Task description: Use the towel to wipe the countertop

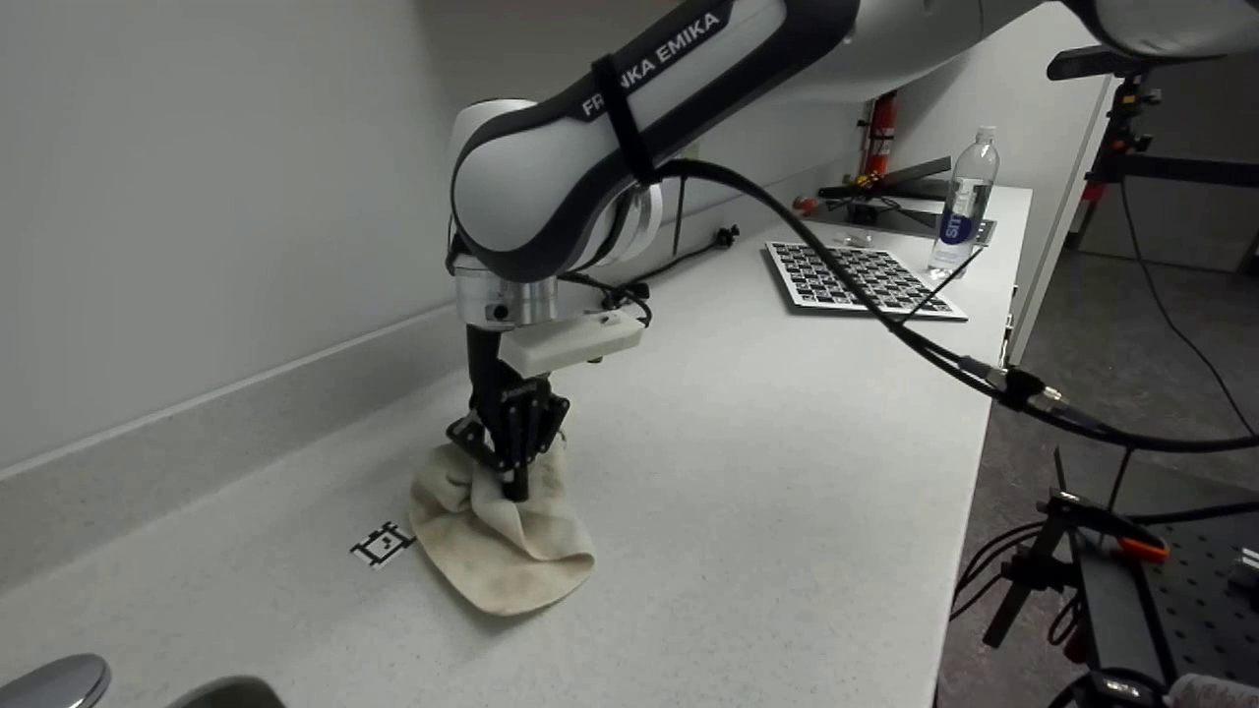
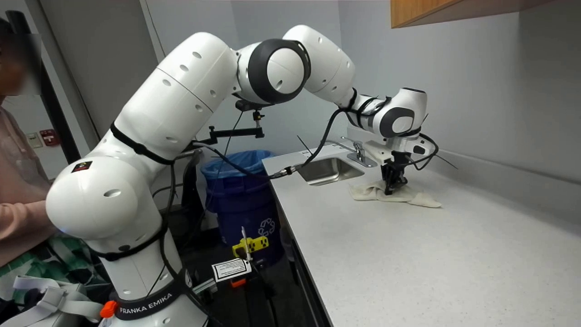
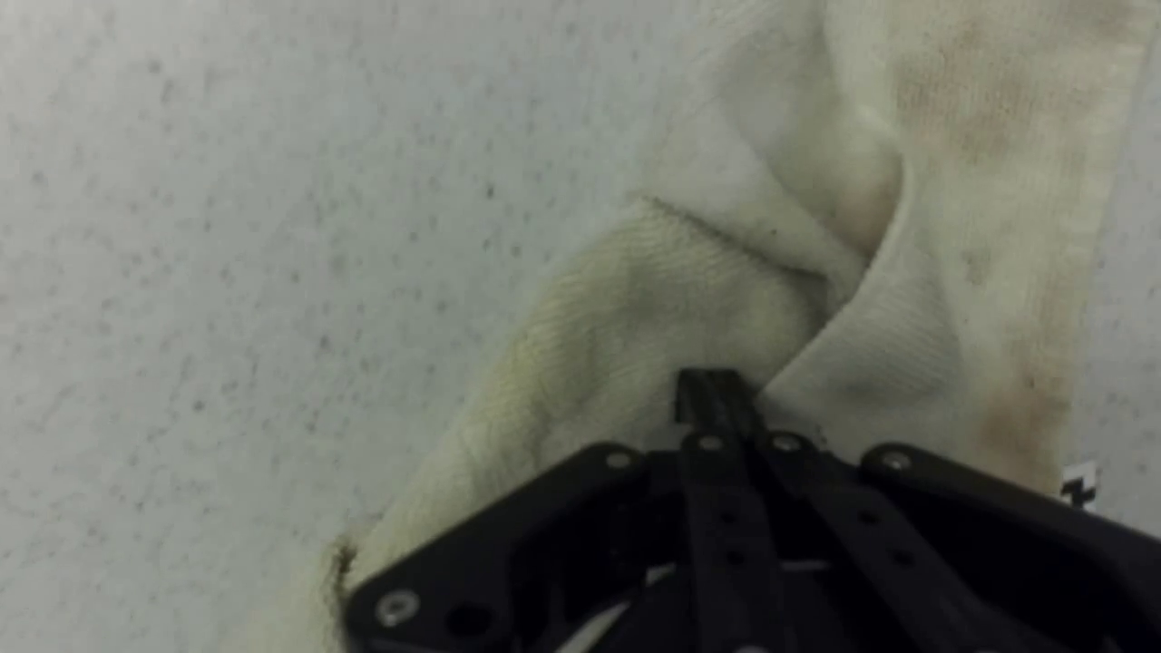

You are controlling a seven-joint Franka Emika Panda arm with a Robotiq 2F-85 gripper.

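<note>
Showing part of a chrome faucet point(image 1: 59, 680) at the near left of the white countertop point(image 1: 767, 472) in an exterior view, then a black-and-white square marker point(image 1: 382, 544) just left of the rumpled, stained cream towel point(image 1: 511, 575). Points the Robotiq gripper point(image 1: 515, 487) downward onto the towel in both exterior views. Holds the fingertips point(image 3: 697, 394) together, touching the towel in the wrist view; cannot tell whether pinching any of it. Farther off, at the right, has a checkered board point(image 1: 870, 270) lying flat, a clear bottle point(image 1: 962, 211) upright just to its right and, beyond both, a red fire extinguisher point(image 1: 880, 138).
</note>
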